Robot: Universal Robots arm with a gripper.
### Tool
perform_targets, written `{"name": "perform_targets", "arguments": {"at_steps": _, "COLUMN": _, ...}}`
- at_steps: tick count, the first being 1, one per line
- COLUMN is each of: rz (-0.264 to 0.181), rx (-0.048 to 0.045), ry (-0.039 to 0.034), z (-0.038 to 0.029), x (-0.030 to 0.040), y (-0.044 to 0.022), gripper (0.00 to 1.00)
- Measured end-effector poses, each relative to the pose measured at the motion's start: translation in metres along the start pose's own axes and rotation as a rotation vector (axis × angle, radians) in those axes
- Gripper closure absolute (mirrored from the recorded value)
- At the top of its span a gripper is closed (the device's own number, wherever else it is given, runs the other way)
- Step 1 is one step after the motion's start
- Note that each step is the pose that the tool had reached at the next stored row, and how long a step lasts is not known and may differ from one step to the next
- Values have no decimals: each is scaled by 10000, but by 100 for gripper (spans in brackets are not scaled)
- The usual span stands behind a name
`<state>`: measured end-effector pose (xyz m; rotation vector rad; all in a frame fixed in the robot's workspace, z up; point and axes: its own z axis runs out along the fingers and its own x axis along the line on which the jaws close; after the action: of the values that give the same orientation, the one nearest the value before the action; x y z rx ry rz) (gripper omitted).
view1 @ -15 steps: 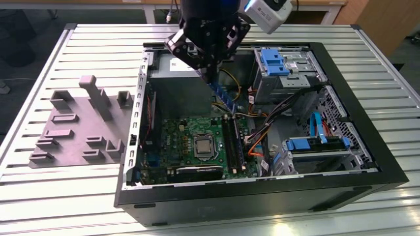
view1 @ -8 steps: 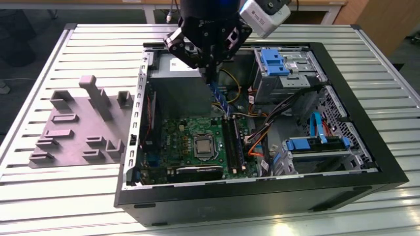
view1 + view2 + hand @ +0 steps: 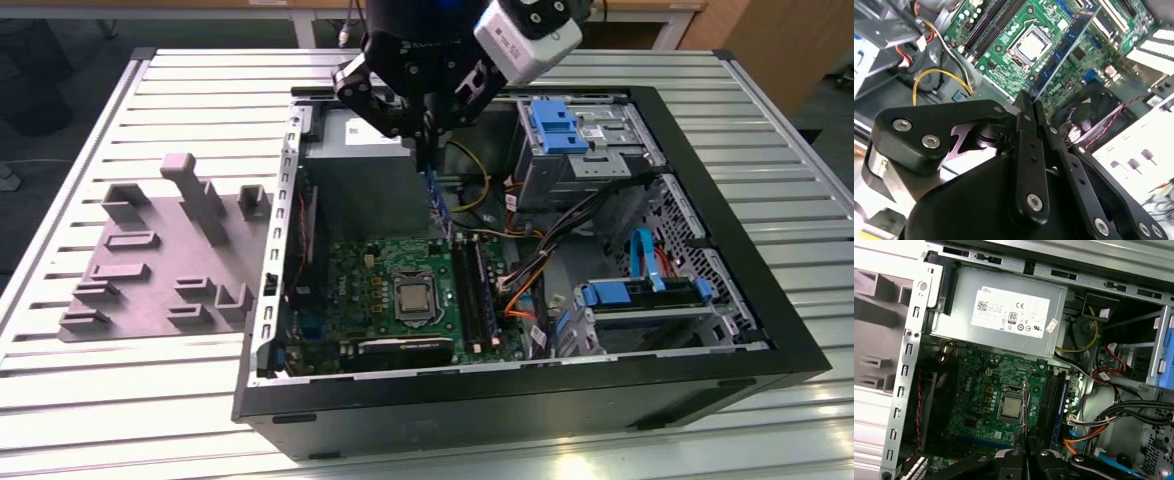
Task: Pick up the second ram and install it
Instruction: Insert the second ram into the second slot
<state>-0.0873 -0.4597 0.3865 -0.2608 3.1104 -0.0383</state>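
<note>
Black gripper (image 3: 1030, 107) clamps the second ram (image 3: 1061, 47) by one end, jaws narrow, stick hanging above the motherboard (image 3: 387, 275); carry step underway, and seating calls for alignment with the memory sockets (image 3: 470, 290).

Motherboard (image 3: 400, 285) seen green w/ silver CPU square. Second ram (image 3: 1061, 47) seen dark blue w/ black chips. Gripper (image 3: 1029, 107) black, silver screws. Case frame (image 3: 534, 395) black. Drive caddies (image 3: 554, 125) blue. Moulded tray (image 3: 160, 260) grey. Table (image 3: 120, 400) pale, ribbed w/ parallel slats. Cables (image 3: 939, 77) yellow, red, orange noted.
</note>
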Motion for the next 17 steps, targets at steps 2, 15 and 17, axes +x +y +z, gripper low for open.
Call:
{"name": "perform_targets", "arguments": {"at_steps": 2, "rz": 357, "rx": 7, "ry": 9, "z": 2, "x": 0, "y": 0, "gripper": 86}}
{"name": "perform_targets", "arguments": {"at_steps": 15, "rz": 1700, "rx": 33, "ry": 45, "z": 9, "x": 0, "y": 0, "gripper": 86}}
{"name": "perform_targets", "arguments": {"at_steps": 17, "rz": 1704, "rx": 34, "ry": 46, "z": 9, "x": 0, "y": 0, "gripper": 86}}
